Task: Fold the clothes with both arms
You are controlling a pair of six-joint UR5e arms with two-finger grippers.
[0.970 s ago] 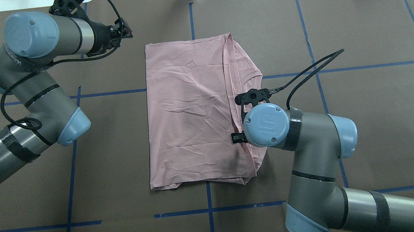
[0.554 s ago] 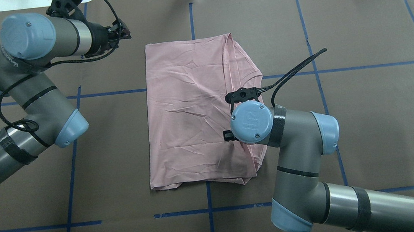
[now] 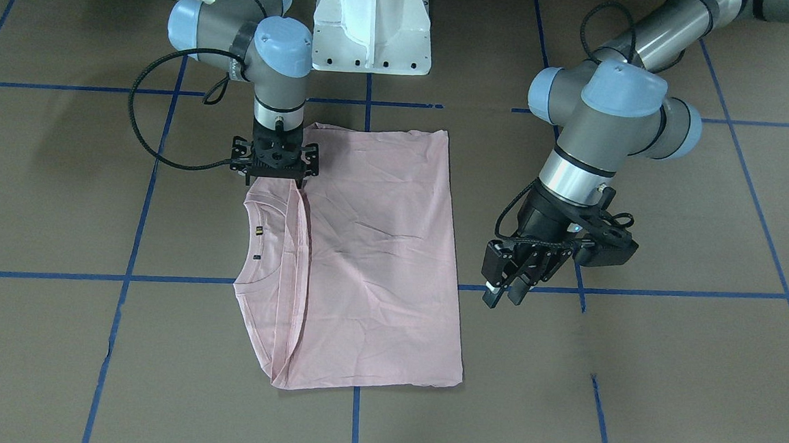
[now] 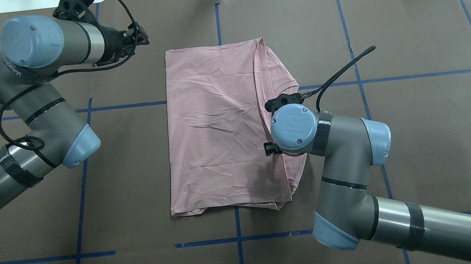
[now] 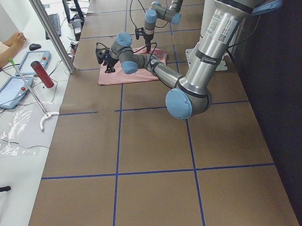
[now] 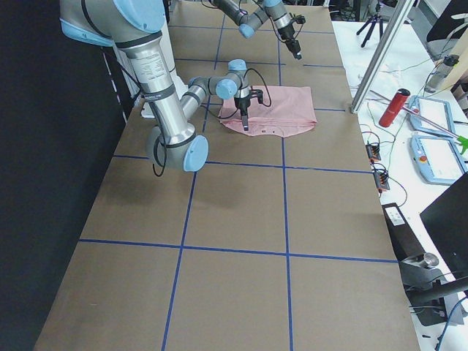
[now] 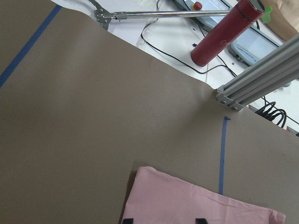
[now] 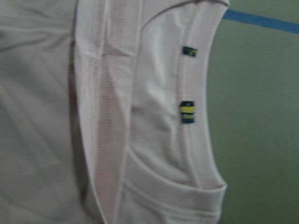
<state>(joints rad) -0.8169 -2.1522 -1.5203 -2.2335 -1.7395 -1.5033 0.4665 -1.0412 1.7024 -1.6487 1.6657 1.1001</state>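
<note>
Directly beneath the right gripper [image 3: 278, 170] lies the pale pink T-shirt [image 3: 378, 261], spread flat on the brown paper-covered table [image 3: 630, 400] as a rough rectangle with one side flap laid over the body. Those jaws are wide open and hold no cloth. Just under them runs the flap's stitched edge [image 8: 100, 116]. Outward of that edge sits the ribbed collar [image 8: 194, 79], which carries a small dark-and-yellow label [image 8: 188, 112]. The left gripper [image 3: 505, 295] hangs beside the shirt's opposite long edge, clear of the cloth, with its jaws parted and empty. The knit looks thin, light and limp, and is finely creased. It will likely sag and slide over itself, so I judge the doubled stitched edge or the firmer collar rib the safer places to pinch, taking every layer together.
</note>
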